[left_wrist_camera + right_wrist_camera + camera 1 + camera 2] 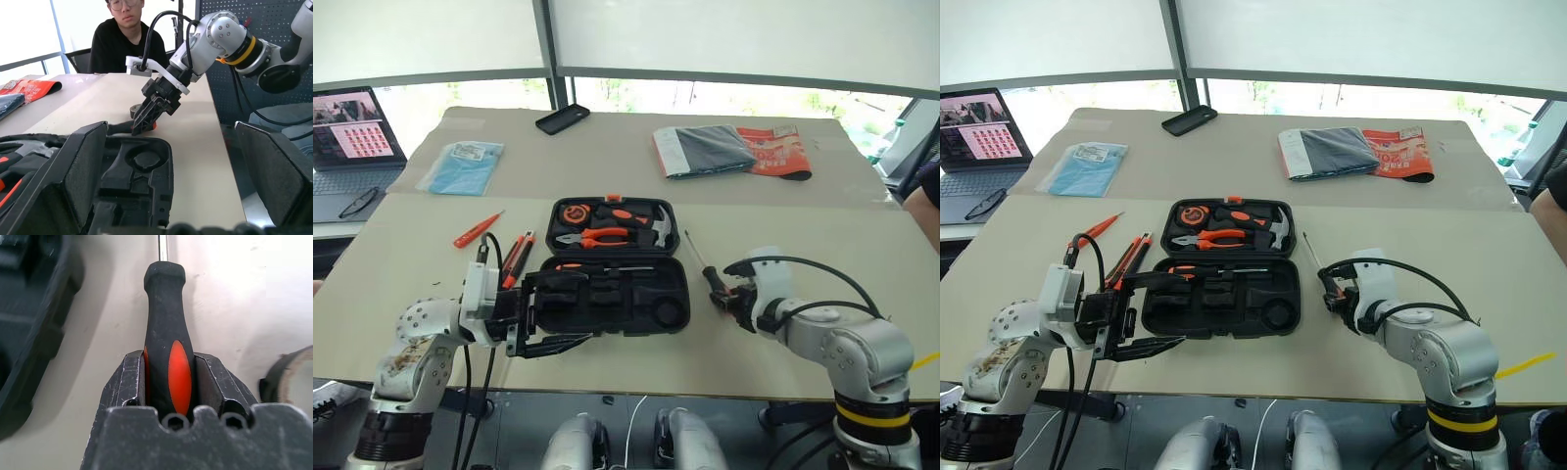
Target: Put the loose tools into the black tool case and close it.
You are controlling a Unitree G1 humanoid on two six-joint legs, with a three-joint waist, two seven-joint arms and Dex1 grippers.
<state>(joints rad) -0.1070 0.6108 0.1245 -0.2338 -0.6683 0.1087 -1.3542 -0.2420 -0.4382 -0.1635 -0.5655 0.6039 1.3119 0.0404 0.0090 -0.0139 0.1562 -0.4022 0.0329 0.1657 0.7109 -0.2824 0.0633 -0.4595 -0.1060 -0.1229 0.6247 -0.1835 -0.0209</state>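
Left side of table: slim all-orange screwdriver (476,230) and orange-black utility knife (517,258) lie loose, left of the rounded black plastic clamshell tool case (612,257). Left gripper (555,311) hangs at the case's near-left corner, jaws wide apart, holding nothing.

Case sits centre, lid flat open. Pliers, hammer and tape measure fill the far half; one screwdriver already lies in a slot of the near half, other slots free.

Right of the case: right gripper (168,382) has its jaws against both sides of the orange-and-black-handled screwdriver (166,333), gripping the handle; shaft points away along the table. Small dark tape roll (286,382) lies just beside the gripper, apart from it.

Step in hand, my read: secure the grip, lift straight up, keep the shaft level, swing over the near half, match handle to a free moulded slot.

Watch: left gripper sits over the near half and could block the drop. Don't nudge the tape roll on lift-off. Phone, blue packet and folded cloth are far off.
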